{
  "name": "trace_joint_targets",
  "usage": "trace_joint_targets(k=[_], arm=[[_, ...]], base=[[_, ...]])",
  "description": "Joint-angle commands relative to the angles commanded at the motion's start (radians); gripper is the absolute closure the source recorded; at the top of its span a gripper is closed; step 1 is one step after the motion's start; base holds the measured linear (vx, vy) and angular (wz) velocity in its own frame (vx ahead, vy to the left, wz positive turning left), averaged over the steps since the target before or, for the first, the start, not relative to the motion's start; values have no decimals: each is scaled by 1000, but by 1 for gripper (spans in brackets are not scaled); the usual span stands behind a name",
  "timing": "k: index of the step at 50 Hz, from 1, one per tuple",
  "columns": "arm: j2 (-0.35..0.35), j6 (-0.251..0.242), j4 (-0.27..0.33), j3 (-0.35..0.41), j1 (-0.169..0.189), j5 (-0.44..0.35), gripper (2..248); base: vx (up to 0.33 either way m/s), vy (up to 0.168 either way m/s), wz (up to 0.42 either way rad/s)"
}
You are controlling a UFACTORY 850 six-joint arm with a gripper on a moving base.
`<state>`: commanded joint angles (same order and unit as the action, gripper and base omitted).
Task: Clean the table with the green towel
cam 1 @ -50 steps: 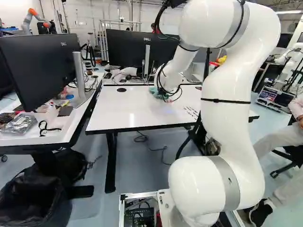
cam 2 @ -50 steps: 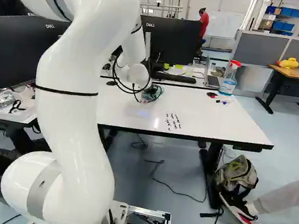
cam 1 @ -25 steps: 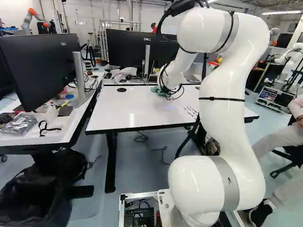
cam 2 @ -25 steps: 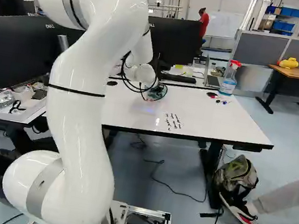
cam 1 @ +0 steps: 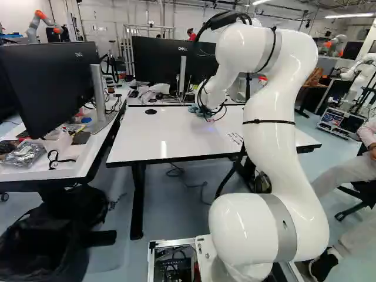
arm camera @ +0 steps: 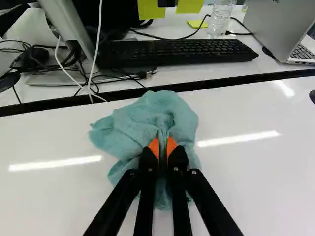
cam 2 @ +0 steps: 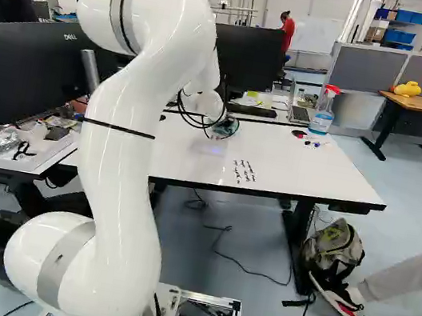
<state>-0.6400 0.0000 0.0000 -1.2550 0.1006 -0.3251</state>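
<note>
White arm (cam 1: 269, 147), left base view: rises right of centre from the joint at the foot, bends over near the upper middle, then slants down leftward to the bench's (cam 1: 170, 135) far part. Tool (cam 1: 207, 115) mostly hidden among cables; green towel (cam 1: 195, 109) at it, upper middle of frame. Another robot (cam 1: 47, 22), orange and white, upper left; seen in this view only.

Right base view: arm left of centre, bend at upper left, forearm dropping rightward to the same towel. Spray bottle (cam 2: 324, 112) on the bench, right of centre and high. Dark marks (cam 2: 244, 172) stand well clear of the arm.

Wrist view: tool (arm camera: 163, 147) narrow, orange pads (arm camera: 154, 146) pinching a gathered fold; loose cloth spreads over the bench around the fingertips. Keyboard (arm camera: 177, 52) ahead, past the seam. Grip readable only here.
</note>
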Motion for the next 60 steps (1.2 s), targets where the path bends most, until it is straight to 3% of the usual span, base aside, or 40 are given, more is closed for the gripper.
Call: trace_joint_targets(k=[17, 60], arm=[[19, 0, 0, 26, -37, 0, 213], [178, 0, 0, 240, -111, 0, 213]], base=[[0, 0, 0], [0, 0, 0]])
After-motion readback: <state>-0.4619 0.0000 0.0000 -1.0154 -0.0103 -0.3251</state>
